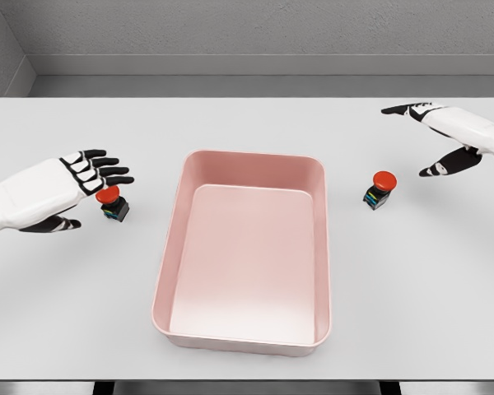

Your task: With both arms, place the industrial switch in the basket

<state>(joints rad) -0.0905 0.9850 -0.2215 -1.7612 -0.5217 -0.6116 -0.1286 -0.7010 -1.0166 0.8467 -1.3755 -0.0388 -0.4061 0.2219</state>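
Head view, the only angle here: a pink basket [245, 255] sits mid-desk [412, 288] and it's empty. There are two industrial switches, one on each side of it. The left switch [112, 202] stands upright just off the basket's left wall, and the left hand [82, 183] is right on top of it, fingers spread over the red button with the thumb low on the side away from the basket. They're not closed on anything yet, and I can't tell if they're touching it. The right switch [379, 189] is upright just off the basket's right wall, near its far corner. The right hand [435, 136] is further out from the basket than that switch and clear of it, fingers and thumb wide apart, holding nothing.

My guess on handling: these look small, rigid and light, a hard plastic body under a mushroom cap. No squish, not fragile. The domed red cap looks slick and rounded, so I'd pinch the squarer dark body under it, thumb against fingers on opposite flat sides. They're top-heavy-ish, so a sideways nudge could tip one.
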